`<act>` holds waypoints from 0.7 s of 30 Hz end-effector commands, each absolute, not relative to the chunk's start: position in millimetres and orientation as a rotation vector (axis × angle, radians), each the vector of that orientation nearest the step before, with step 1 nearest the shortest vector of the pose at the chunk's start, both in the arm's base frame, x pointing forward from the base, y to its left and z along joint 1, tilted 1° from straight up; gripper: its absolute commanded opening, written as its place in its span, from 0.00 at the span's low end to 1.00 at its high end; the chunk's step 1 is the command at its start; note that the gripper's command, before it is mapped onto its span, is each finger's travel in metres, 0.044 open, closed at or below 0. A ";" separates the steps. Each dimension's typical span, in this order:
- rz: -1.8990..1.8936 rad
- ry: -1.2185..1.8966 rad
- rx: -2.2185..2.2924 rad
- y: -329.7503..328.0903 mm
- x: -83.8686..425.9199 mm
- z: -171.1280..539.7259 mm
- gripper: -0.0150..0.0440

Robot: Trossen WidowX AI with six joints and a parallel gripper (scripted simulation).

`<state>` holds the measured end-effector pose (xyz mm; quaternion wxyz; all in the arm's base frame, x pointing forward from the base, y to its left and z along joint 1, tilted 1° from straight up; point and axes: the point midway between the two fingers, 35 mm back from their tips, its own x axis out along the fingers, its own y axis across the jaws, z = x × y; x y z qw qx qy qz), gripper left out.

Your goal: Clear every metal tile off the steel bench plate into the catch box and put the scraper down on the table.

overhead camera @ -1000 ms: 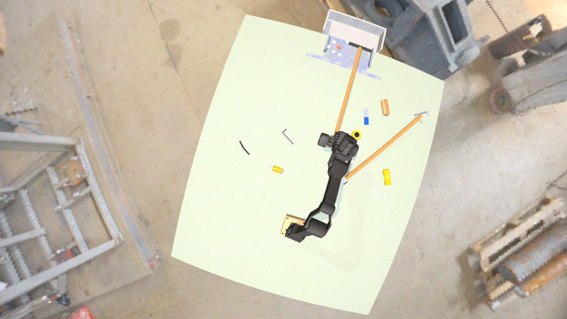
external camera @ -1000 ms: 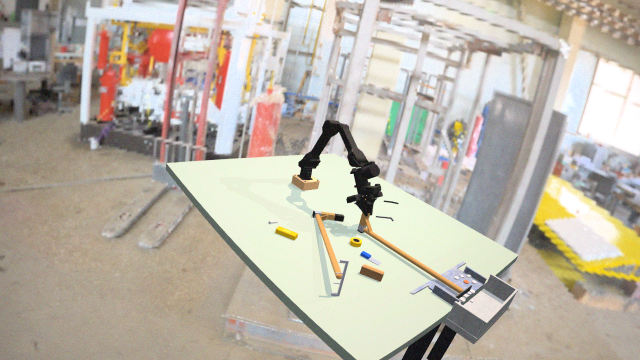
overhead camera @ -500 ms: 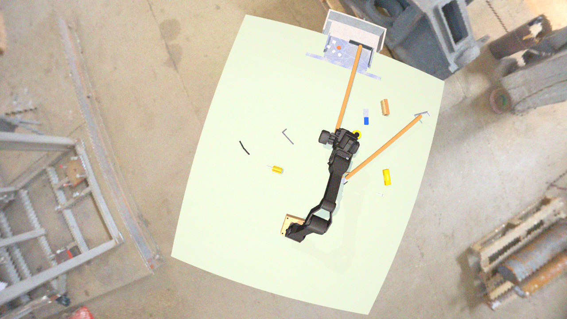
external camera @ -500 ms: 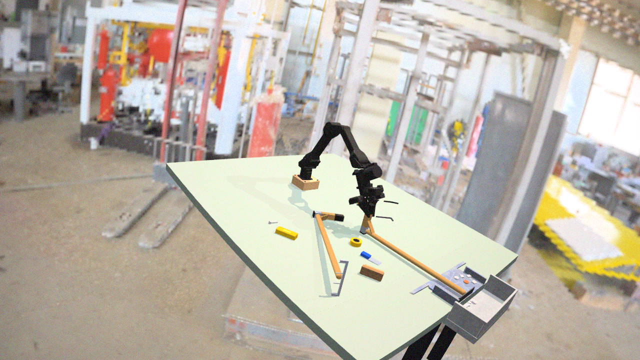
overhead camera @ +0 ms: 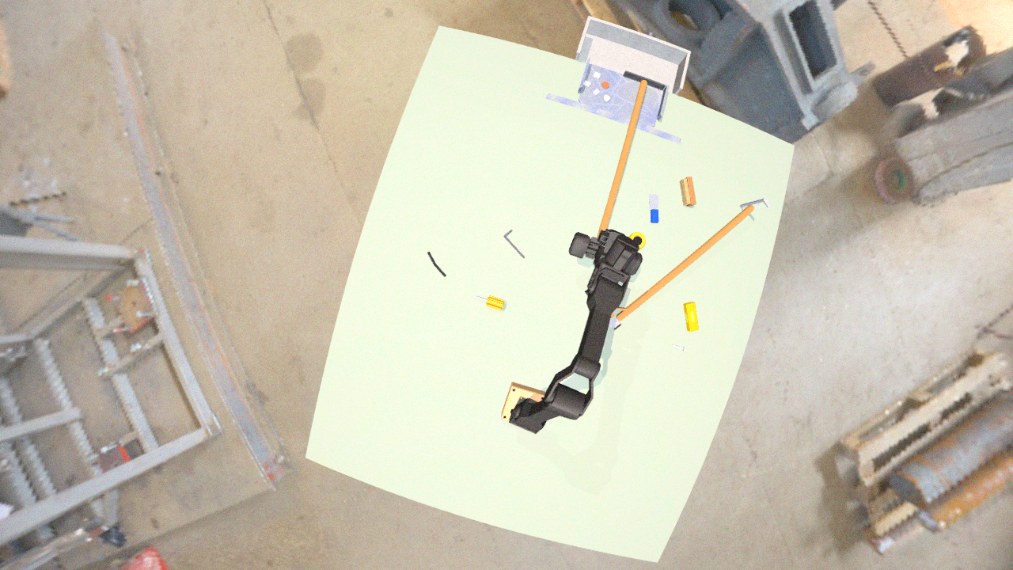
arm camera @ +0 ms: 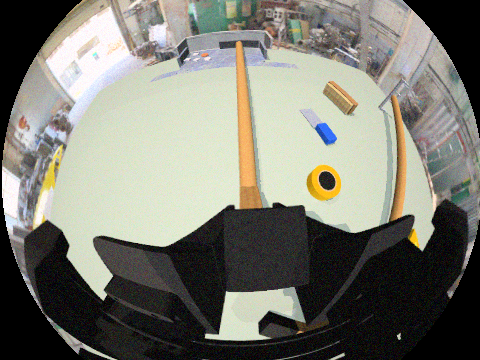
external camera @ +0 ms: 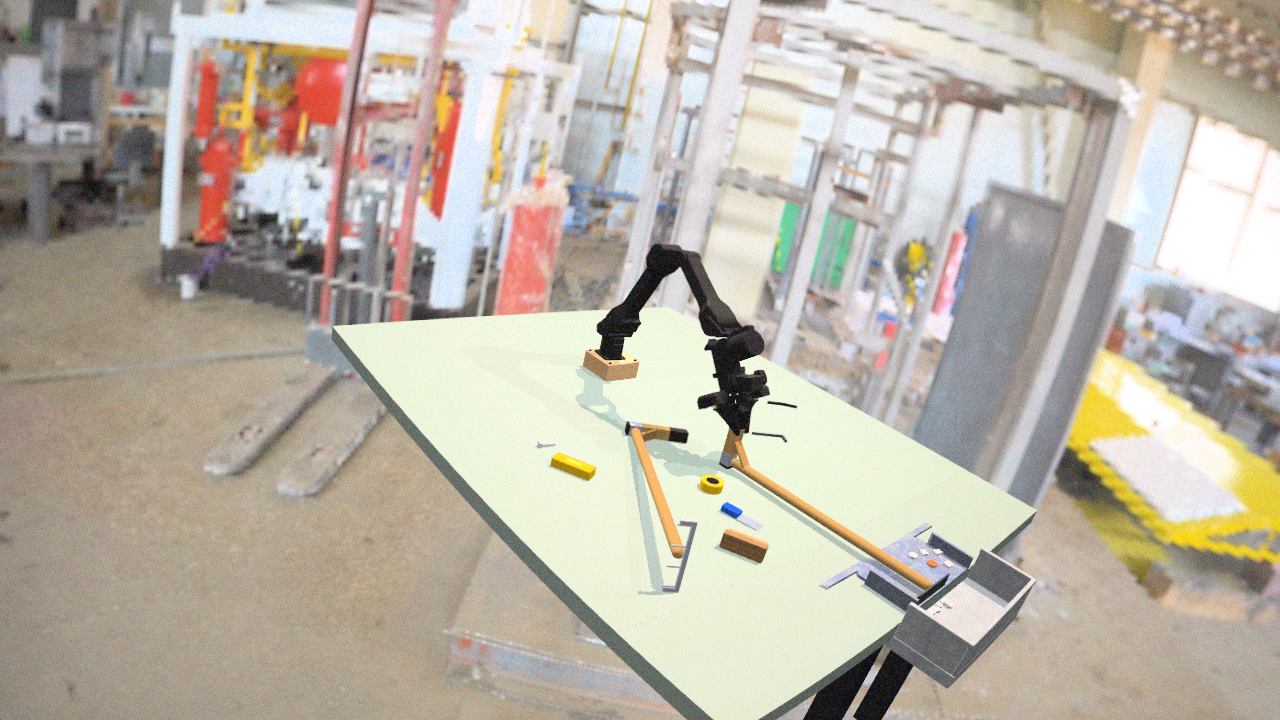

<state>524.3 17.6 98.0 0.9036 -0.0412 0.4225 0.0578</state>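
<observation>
My gripper (external camera: pixel 737 429) (arm camera: pixel 254 210) is shut on the long scraper's upright grip. The scraper (overhead camera: pixel 623 162) (external camera: pixel 827 522) (arm camera: pixel 244 120) has a long orange shaft and a dark blade (overhead camera: pixel 646 80). The blade is at the right part of the far edge of the steel bench plate (overhead camera: pixel 626 108) (external camera: pixel 897 548), beside the catch box (overhead camera: pixel 627 55) (external camera: pixel 923 637). Several white tiles (overhead camera: pixel 607 97) (external camera: pixel 913 554) and an orange tile (overhead camera: pixel 605 85) (external camera: pixel 931 564) (arm camera: pixel 205 55) lie on the plate's left part. Small specks show inside the box; the blade hides part of the plate.
A second long tool (overhead camera: pixel 687 262) (external camera: pixel 657 492) (arm camera: pixel 400 160) with a hooked head lies to the right. Yellow tape (external camera: pixel 712 484) (arm camera: pixel 324 183), a blue-handled scraper (overhead camera: pixel 654 215) (arm camera: pixel 326 133) and a wooden brush (overhead camera: pixel 688 191) (arm camera: pixel 340 97) lie between. A yellow block (overhead camera: pixel 691 316) (external camera: pixel 572 465) lies nearer to me.
</observation>
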 end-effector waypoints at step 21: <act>0.118 0.870 -0.085 8.9 492.2 107.5 0.25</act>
